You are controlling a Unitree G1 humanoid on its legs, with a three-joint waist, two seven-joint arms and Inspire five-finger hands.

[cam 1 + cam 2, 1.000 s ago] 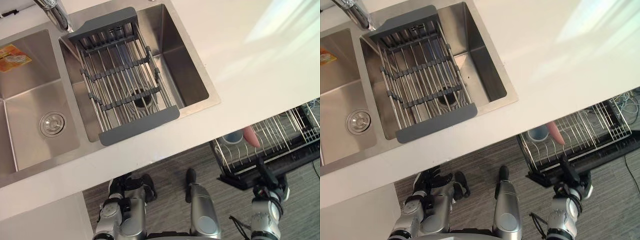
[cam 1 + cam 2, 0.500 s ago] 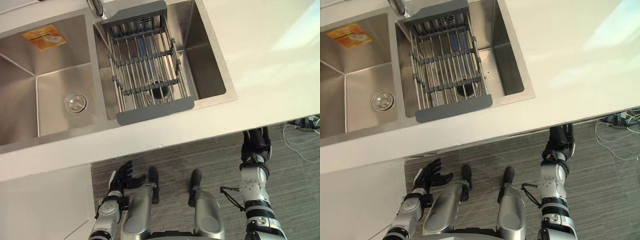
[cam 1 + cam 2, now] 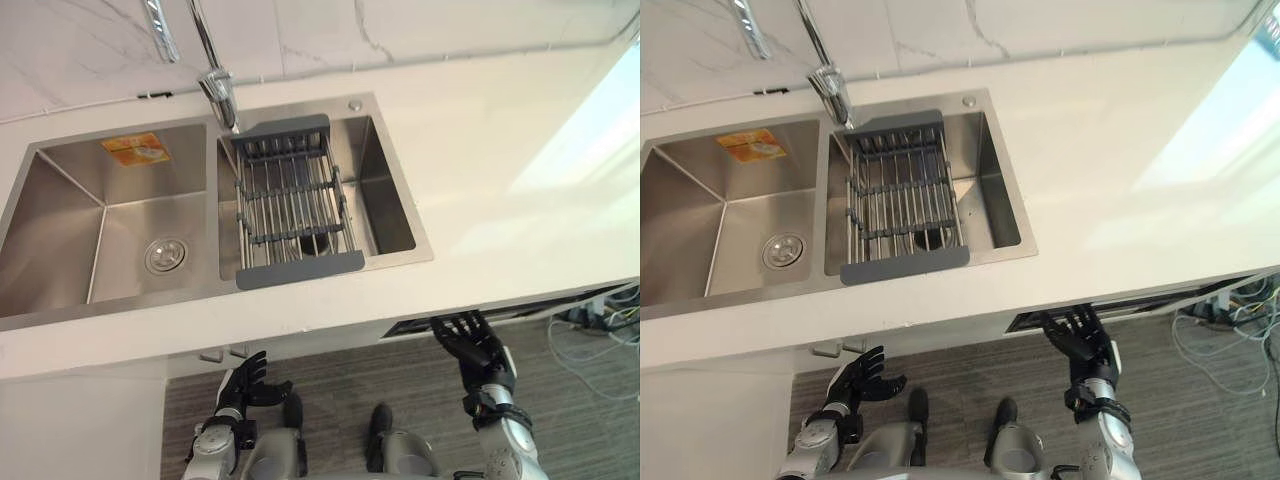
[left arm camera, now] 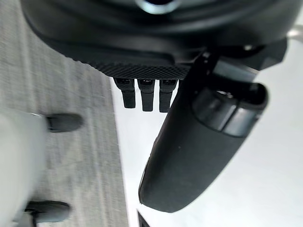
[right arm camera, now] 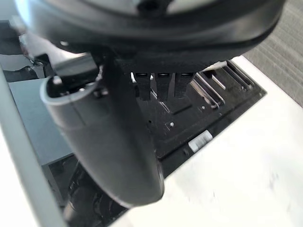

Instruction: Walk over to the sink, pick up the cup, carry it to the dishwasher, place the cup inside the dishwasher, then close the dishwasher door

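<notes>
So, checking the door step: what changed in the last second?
The open right hand has swung the dishwasher door up to a narrow gap under the countertop, hiding rack and cup. The camera shifted too. Left hand stays open and low; sink unchanged.

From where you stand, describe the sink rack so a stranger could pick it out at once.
Find the steel double sink set in the white counter. In its right basin, below the tap, a rack of metal bars runs from the back rim to the front rim. Its dark grey end plates set it apart; the left basin holds a round drain and an orange sticker.
</notes>
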